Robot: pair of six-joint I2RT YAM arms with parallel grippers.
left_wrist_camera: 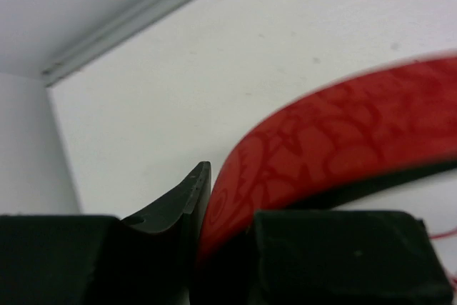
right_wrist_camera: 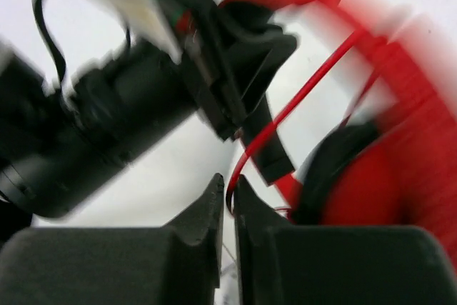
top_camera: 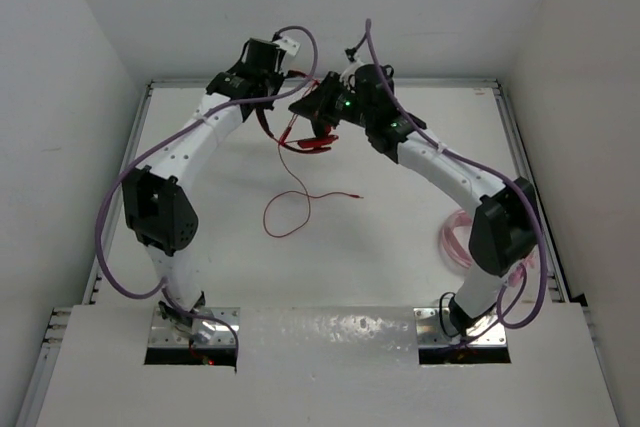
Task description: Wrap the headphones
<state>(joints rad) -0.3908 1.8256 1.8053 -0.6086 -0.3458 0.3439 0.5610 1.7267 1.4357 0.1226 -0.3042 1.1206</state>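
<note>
Red over-ear headphones with black pads [left_wrist_camera: 335,141] are mid-wrap over the white bench [top_camera: 400,217], headband clamped between the closed left fingers [left_wrist_camera: 175,208], thin red cable [right_wrist_camera: 300,98] pinched in the nearly closed right fingers [right_wrist_camera: 207,212] just beside; next, probably, looping that cable round the headband, drawing in slack trailing below.

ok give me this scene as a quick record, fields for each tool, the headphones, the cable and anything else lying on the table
left tool: shut on the red headband of the headphones
right tool: shut on the thin red cable
headphones position: between the two tools, near the far edge of the table
cable slack: loose length trails in loops over the table, toward the arm bases
other: pale pink cable coiled beside the right arm
</note>
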